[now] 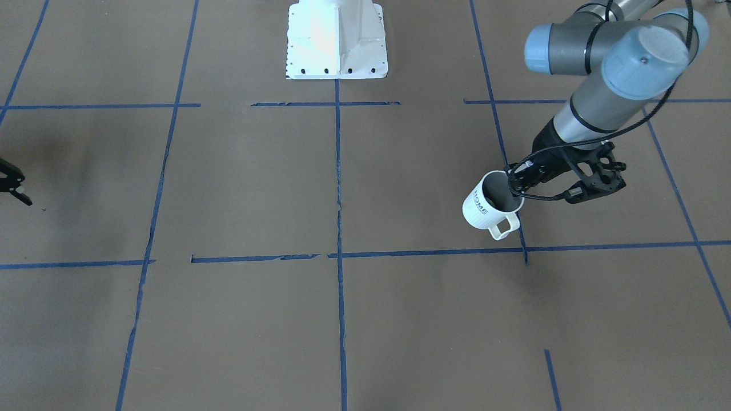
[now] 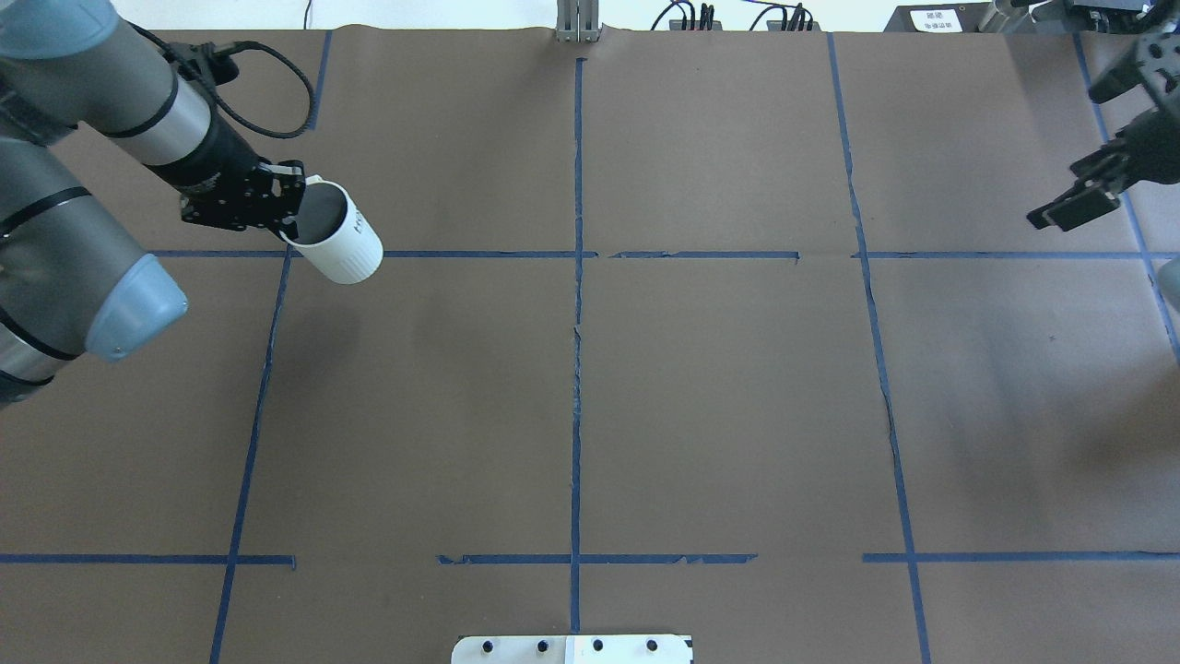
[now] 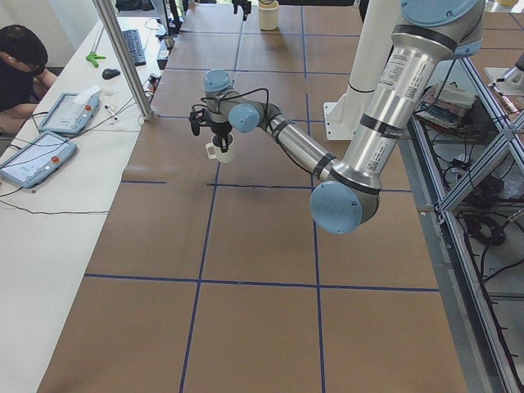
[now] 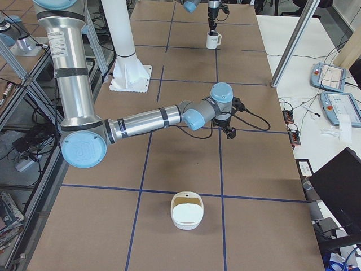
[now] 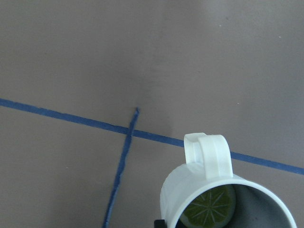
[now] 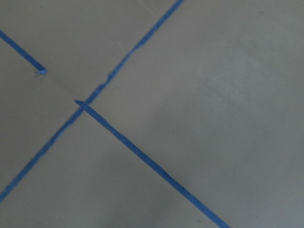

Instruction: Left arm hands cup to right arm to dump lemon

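Headcount: one cup [image 2: 343,247], one lemon slice [image 5: 210,207] lying flat in the bottom of it, one white tub [image 4: 187,210], plus my two grippers.

Starting on my left, my left gripper [image 2: 293,210] is pinched onto the cup's rim. One finger is inside the grey interior and one outside, roughly a quarter turn round from the handle [image 5: 208,151]. The cup hangs over a blue tape crossing [image 5: 129,129] on the left part of the brown table [image 2: 719,406]. Its base is clear of the table.

Over on my right, my right gripper [image 2: 1074,152] is spread wide with nothing in it, well apart from the cup. The white tub sits on the table closer to the right end than that gripper.
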